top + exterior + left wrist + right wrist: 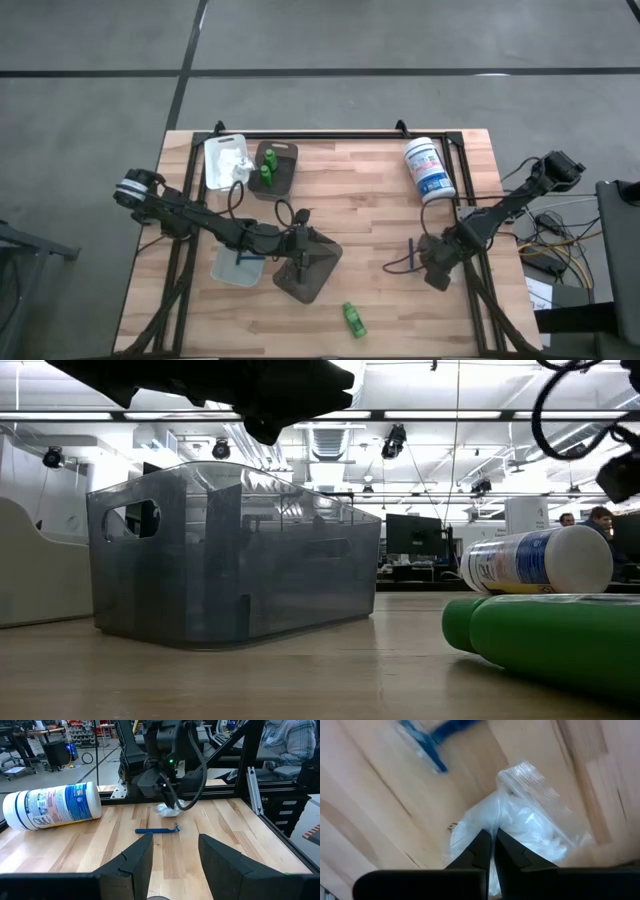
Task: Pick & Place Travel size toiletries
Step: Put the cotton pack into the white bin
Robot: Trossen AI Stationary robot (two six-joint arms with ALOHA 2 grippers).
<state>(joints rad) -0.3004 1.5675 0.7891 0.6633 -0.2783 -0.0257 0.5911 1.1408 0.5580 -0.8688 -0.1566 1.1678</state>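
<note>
My right gripper (492, 837) is shut on a small lumpy white packet (525, 822) at the table's right side (432, 266). A slim blue stick (427, 740) lies on the wood just left of it (400, 266). A green bottle (353, 320) lies on its side near the front edge and looms in the low view (560, 640). My left gripper (175, 845) is open and empty over the dark grey tray (318, 268) at the table's middle. More green bottles (267, 168) stand in the brown tray. White packets (238, 168) lie in the white tray. My right gripper pinches the packet's clear plastic wrap (496, 822) between its two shut fingertips, at the packet's near side. The fingers come from above, pointing down. The packet sits at table level (169, 810); whether it is lifted off the wood, I cannot tell.
A large white tub with a blue label (430, 170) lies on its side at the back right. A pale blue tray (236, 266) with a dark stick in it stands left of the dark grey tray. Black frame rails (252, 780) border the table.
</note>
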